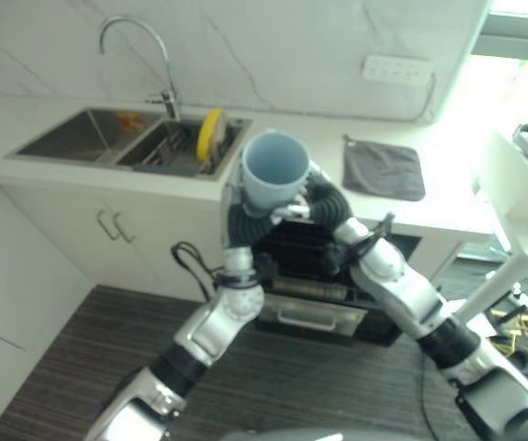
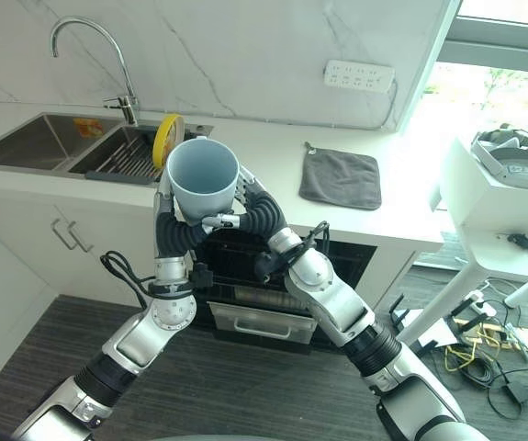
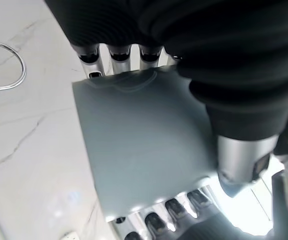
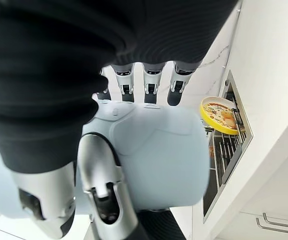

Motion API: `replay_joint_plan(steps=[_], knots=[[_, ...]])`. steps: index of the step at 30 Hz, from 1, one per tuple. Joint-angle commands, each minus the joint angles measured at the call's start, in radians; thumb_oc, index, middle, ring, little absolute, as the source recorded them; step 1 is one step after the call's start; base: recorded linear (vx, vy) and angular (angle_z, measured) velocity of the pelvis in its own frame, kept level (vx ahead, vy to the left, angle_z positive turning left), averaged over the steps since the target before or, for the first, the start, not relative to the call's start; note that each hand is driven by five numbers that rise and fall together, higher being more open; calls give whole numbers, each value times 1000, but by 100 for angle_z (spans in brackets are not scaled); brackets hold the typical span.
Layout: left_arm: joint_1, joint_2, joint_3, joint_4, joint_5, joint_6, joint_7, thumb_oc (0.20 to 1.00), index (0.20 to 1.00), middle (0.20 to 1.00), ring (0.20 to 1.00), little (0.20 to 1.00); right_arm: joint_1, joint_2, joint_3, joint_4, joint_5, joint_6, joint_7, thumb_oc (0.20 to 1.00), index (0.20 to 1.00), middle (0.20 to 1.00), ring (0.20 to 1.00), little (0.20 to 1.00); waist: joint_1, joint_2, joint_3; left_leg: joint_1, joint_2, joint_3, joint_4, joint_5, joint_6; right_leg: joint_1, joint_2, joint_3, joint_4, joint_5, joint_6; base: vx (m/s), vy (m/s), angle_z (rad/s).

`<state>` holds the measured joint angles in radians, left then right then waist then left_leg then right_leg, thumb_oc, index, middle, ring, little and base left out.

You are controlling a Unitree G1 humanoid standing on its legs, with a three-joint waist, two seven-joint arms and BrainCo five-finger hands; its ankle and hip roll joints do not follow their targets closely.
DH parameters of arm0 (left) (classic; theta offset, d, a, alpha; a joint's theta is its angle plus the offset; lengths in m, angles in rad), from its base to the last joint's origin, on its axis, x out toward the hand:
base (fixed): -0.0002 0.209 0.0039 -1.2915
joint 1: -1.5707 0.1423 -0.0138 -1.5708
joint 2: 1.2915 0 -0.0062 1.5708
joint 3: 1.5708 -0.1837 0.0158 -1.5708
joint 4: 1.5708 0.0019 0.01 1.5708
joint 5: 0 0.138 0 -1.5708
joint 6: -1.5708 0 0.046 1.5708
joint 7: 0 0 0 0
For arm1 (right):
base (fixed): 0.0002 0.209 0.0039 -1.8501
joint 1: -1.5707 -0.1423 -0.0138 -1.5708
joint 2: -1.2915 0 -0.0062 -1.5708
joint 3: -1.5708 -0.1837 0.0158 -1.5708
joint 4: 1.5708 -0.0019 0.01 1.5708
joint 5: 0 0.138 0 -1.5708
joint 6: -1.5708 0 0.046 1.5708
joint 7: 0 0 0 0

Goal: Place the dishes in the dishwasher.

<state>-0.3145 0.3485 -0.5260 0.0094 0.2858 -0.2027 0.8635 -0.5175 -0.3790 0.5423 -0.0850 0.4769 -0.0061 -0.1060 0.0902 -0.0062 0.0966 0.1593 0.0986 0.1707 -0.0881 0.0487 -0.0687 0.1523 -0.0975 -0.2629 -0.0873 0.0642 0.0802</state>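
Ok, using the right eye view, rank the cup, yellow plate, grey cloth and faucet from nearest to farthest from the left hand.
1. Cup, in the left hand.
2. Yellow plate, in the sink rack behind.
3. Faucet and grey cloth, on opposite sides: too close to call.

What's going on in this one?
The robot holds a pale blue cup up in front of the counter, its mouth toward the head camera. Both the left hand and the right hand are wrapped around it. Below them the dishwasher stands open with a dark rack showing. A yellow plate stands on edge in the sink rack, so it is not yet loaded. A grey cloth lies on the counter.
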Motion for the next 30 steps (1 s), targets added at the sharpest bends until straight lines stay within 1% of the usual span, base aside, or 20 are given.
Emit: replay_joint_plan(steps=[1, 7, 9, 11, 13, 17, 24, 30], knots=[[-85, -4, -53, 18, 22, -68, 36, 200, 200, 200, 200, 200, -136, 56, -8, 21, 20, -54, -23, 1000, 1000, 1000, 1000, 1000, 30, -56, 11, -14, 27, -91, 1, -35, -6, 46, -99, -11, 10, -24, 52, 34, -6, 0], [-75, -9, -71, 60, 45, -74, 68, 200, 200, 200, 200, 200, -141, 60, -6, 16, 24, -61, -42, 1000, 1000, 1000, 1000, 1000, 31, -56, 12, -15, 26, -91, 1, -36, -6, 46, -99, -10, 9, -24, 52, 0, 0, 0], [-70, -8, -79, 78, 69, -57, 80, 200, 200, 200, 200, 200, -145, 65, -4, 18, 26, -61, -50, 1000, 1000, 1000, 1000, 1000, 33, -56, 14, -15, 25, -92, 1, -36, -5, 45, -100, -10, 9, -24, 51, 0, 0, 0], [-67, -7, -81, 91, 69, -55, 88, 200, 200, 200, 200, 200, -146, 71, 0, 19, 32, -58, -48, 1000, 1000, 1000, 1000, 1000, 34, -55, 15, -15, 26, -92, 1, -35, -5, 46, -100, -9, 9, -24, 51, 0, 0, 0], [-62, -4, -82, 98, 65, -64, 94, 200, 200, 200, 200, 200, -148, 78, 4, 17, 50, -57, -47, 1000, 1000, 1000, 1000, 1000, 36, -54, 15, -15, 25, -92, 1, -34, -6, 46, -100, -9, 8, -22, 51, 0, 0, 0], [-61, -8, -88, 95, 71, -76, 89, 200, 200, 200, 200, 200, -161, 89, 10, 20, 47, -54, -50, 1000, 1000, 1000, 1000, 1000, 41, -55, 19, -16, 24, -94, 1, -33, -5, 46, -102, -12, 8, -21, 52, 0, 0, 0], [-78, -15, -111, 86, 86, -63, 97, 200, 200, 200, 200, 200, -194, 112, 37, 35, 68, -31, -66, 1000, 1000, 1000, 1000, 1000, 52, -59, 28, -18, 25, -98, 1, -31, -6, 47, -103, -19, 8, -21, 53, 0, 0, 0], [-93, -20, -121, 77, 94, -47, 91, 200, 200, 200, 200, 200, -196, 127, 51, 65, 54, -39, -68, 1000, 1000, 1000, 1000, 1000, 56, -59, 29, -19, 25, -101, 1, -29, -6, 49, -104, -26, 8, -21, 53, 0, 0, 0]])
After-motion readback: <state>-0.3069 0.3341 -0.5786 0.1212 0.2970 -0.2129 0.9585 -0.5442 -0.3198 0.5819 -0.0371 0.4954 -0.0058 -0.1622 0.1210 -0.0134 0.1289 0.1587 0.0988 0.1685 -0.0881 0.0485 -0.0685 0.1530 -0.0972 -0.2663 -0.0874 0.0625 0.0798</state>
